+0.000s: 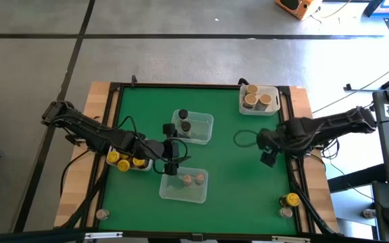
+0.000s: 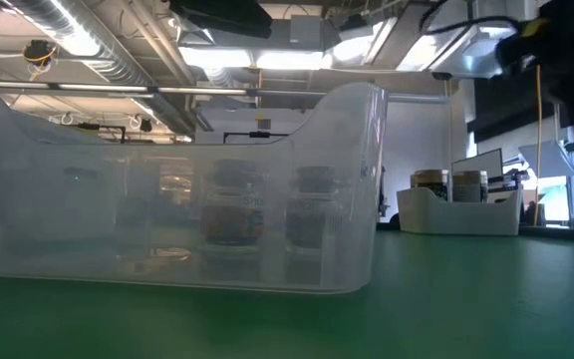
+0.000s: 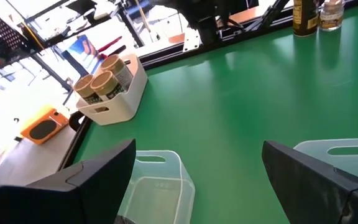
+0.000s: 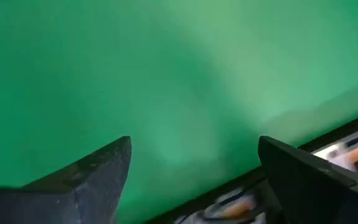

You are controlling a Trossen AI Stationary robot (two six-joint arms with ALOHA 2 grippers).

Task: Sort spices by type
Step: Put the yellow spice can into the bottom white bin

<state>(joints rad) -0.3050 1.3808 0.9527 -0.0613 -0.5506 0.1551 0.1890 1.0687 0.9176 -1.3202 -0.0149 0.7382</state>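
the green worktop (image 1: 228,175) carried the spices in several groups. the left hand (image 1: 172,164) hung over the middle of the worktop, between two clear tubs, its fingers (image 3: 92,177) spread wide with nothing between them. the tub (image 1: 193,127) on its far side held two black-lidded jars (image 1: 184,120), and the tub (image 1: 184,185) on its near side held two jars with pinkish-brown lids (image 1: 194,179). just beside the left arm, at the worktop's left edge, yellow-lidded jars (image 1: 118,159) sat in a small tray (image 1: 147,166). a white tray (image 1: 270,108) in the far right corner held three tan-lidded jars (image 1: 252,95), which also showed in the left wrist view (image 3: 104,81). the right hand (image 1: 269,154) hovered over bare green near the right edge, well apart from any jar, its fingers (image 4: 86,180) parted and empty. at the near right corner stood a yellow-lidded jar (image 1: 292,200) with a paler one (image 1: 286,212) just beside it, and what looked like another small jar (image 1: 101,214) stood at the near left corner, too small to make out well.
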